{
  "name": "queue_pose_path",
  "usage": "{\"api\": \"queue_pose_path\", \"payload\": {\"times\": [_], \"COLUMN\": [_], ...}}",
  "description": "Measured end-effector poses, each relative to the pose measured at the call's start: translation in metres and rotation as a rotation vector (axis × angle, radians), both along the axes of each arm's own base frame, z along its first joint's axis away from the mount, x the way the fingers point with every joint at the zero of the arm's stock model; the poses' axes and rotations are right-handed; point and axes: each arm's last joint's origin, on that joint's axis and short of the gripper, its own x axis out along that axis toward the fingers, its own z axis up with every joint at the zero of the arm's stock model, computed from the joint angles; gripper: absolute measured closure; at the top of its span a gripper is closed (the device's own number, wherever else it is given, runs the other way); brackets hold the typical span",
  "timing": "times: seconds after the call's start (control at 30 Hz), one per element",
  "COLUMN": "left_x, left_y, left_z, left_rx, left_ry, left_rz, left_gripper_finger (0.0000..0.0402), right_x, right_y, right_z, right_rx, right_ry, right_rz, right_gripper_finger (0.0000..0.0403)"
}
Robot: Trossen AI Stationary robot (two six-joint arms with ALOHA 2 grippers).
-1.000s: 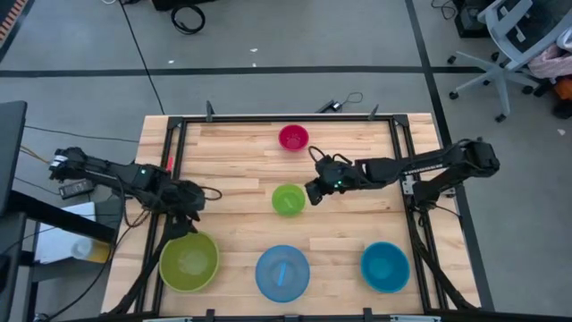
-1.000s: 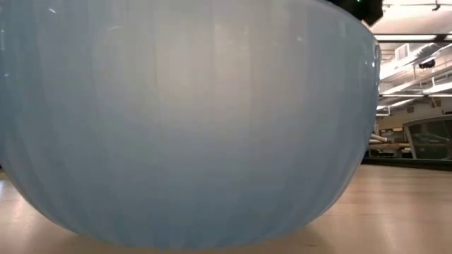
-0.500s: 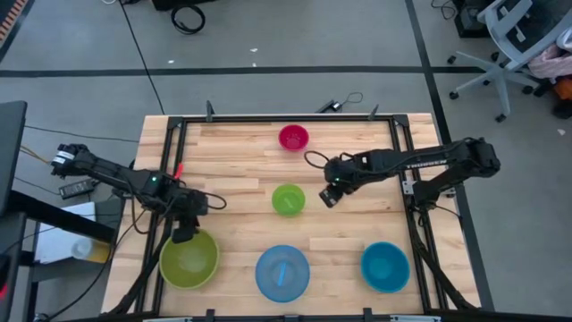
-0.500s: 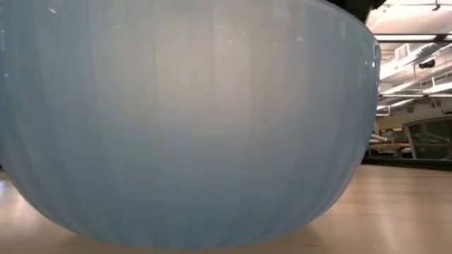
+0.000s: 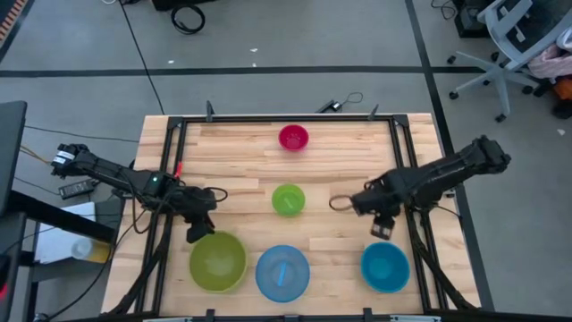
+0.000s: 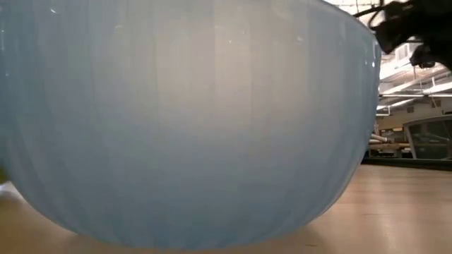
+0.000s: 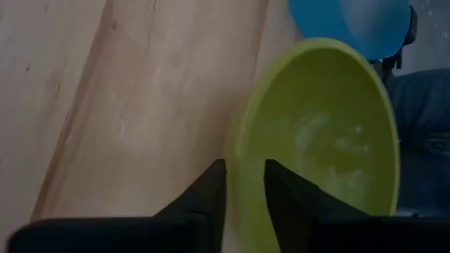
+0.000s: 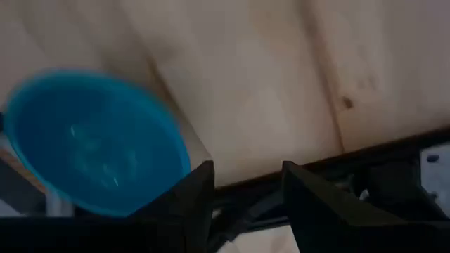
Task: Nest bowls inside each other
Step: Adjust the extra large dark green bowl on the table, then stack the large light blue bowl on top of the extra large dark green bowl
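Observation:
Five bowls stand on the wooden table, open side up. The large yellow-green bowl (image 5: 217,262), the light blue bowl (image 5: 282,273) and the teal-blue bowl (image 5: 385,266) line the near edge. The small green bowl (image 5: 288,199) is mid-table, the magenta bowl (image 5: 293,137) at the far side. My left gripper (image 5: 198,234) is partly open astride the yellow-green bowl's rim. My right gripper (image 5: 384,229) hangs open over bare wood just beyond the teal-blue bowl (image 8: 91,140), nothing between its fingers. My left gripper straddles the yellow-green bowl's rim (image 7: 238,151) on the bowl's far left side. One finger (image 7: 211,186) is outside the wall and the other inside. The fingers slant down from the table's far left. The bowl stays upright, opening up.
The light blue bowl (image 6: 183,120) fills the low view, with my right arm (image 6: 402,28) dark at its top right. A black metal frame (image 5: 400,152) runs around the table edges. Bare wood lies between the small green bowl and the near row.
My left gripper came down onto the yellow-green bowl's rim and moved toward the table's right; the bowl went with it and now stands close beside the light blue bowl. My right gripper swung from beside the small green bowl toward the near right and tipped downward.

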Motion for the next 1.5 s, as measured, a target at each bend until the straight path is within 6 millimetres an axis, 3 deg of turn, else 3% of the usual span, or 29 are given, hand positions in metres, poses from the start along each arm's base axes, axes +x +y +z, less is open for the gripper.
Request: {"api": "queue_pose_path", "payload": {"times": [0.13,0.3,0.47,0.67,0.8,1.07,1.17,1.3,1.5], "left_x": [0.000,0.000,0.004,-0.009,-0.012,-0.011,-0.007,0.000,0.008], "left_y": [0.000,0.000,-0.001,-0.003,-0.009,-0.017,-0.016,-0.011,-0.010], "left_z": [0.000,0.001,0.016,0.001,0.002,0.028,0.042,0.056,0.061], "left_rx": [0.000,-0.014,0.005,0.089,0.038,-0.007,0.048,0.139,0.167], "left_ry": [0.002,0.004,-0.066,0.125,0.153,0.121,0.046,-0.066,-0.149], "left_rz": [0.001,0.018,-0.023,-0.107,-0.123,-0.129,-0.112,-0.040,0.039], "left_gripper_finger": [0.0237,0.0195,0.0189,0.0189,0.0189,0.0189,0.0189,0.0189,0.0189], "right_x": [-0.006,-0.013,-0.017,-0.025,-0.020,0.012,0.033,0.076,0.143], "right_y": [0.020,0.038,0.048,0.045,0.048,0.057,0.051,0.043,0.059], "right_z": [-0.017,-0.041,-0.054,-0.072,-0.069,-0.024,-0.017,-0.029,-0.054], "right_rx": [0.045,0.068,0.086,0.029,0.023,-0.008,-0.019,0.040,0.092], "right_ry": [-0.022,-0.049,-0.088,-0.039,-0.079,-0.340,-0.505,-0.643,-0.666], "right_rz": [0.107,0.107,0.126,0.056,-0.025,-0.176,-0.342,-0.525,-0.484], "right_gripper_finger": [0.0216,0.0205,0.0204,0.0209,0.0213,0.0213,0.0213,0.0213,0.0213]}}
